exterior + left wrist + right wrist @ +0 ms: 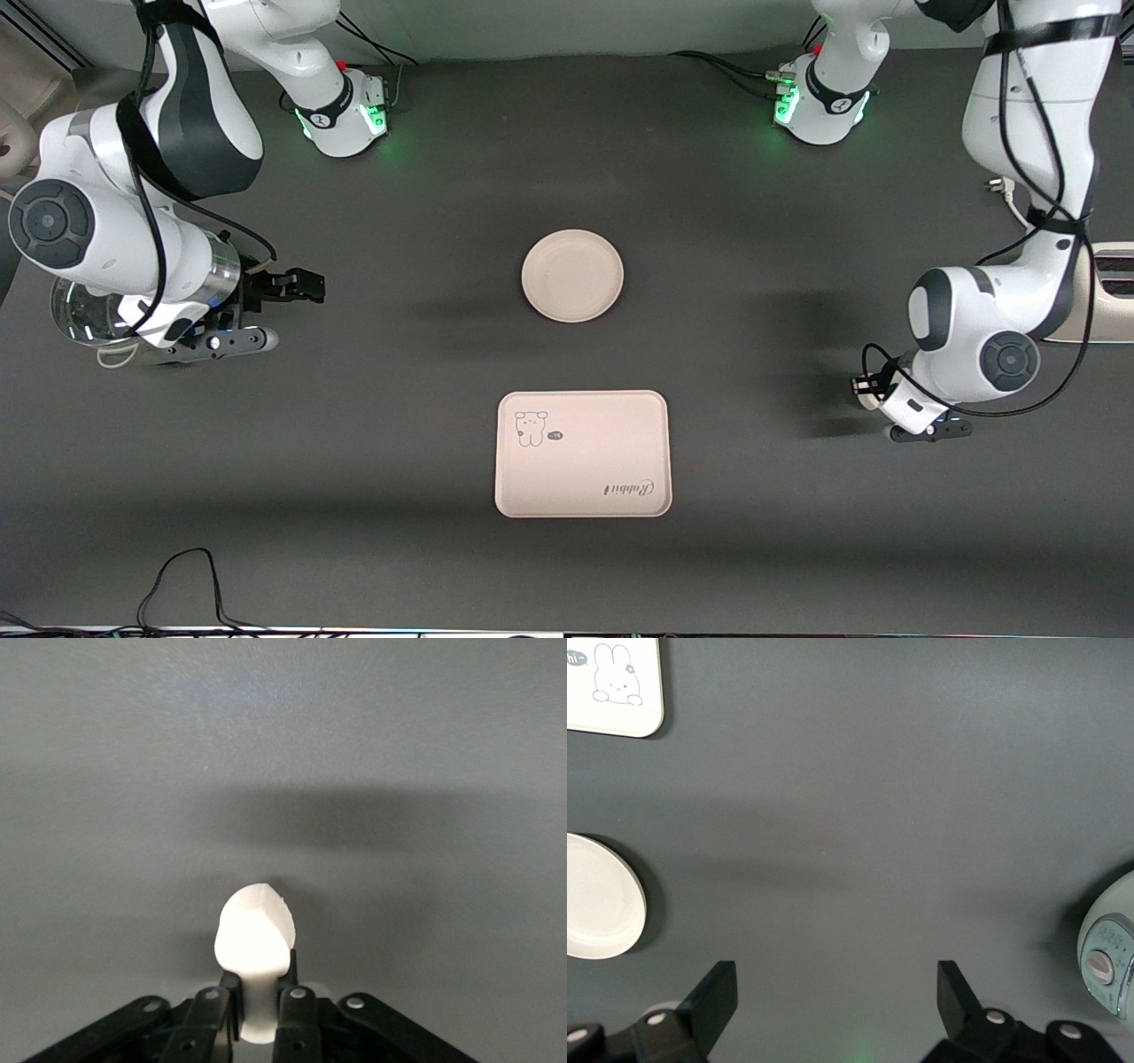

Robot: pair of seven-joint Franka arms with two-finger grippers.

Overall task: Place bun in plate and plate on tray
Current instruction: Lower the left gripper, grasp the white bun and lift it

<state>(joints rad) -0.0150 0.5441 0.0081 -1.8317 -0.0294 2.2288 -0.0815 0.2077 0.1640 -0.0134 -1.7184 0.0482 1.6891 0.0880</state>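
The left gripper [259, 1014] was shut on the bun [255, 943], its two fingers [209, 1020] pinching the lump's lower part, while the rounded white top stood out past the fingertips over bare table. In the left wrist view the bun's long axis ran straight out from the jaws, in line with the fingers. Whether it rested on the table or was already lifted clear could not be told.

In the front view the left gripper [873, 388] sat low at the left arm's end of the table, and the bun itself was hidden there under the wrist.

From that grip the plate [572, 275] lay well apart, toward the middle of the table — the carry would have to run inward from the left arm's end. The tray [582, 454] lay nearer the front camera than the plate, apart from it, rabbit drawing and script on its face.

The right gripper [837, 1001] waited with its fingers spread wide and nothing between them, over the right arm's end of the table. Its view caught only part of the plate and a corner of the tray [620, 691]. A pale appliance with a dial [1109, 961] was cut off at the frame's edge — what it was could not be made out.
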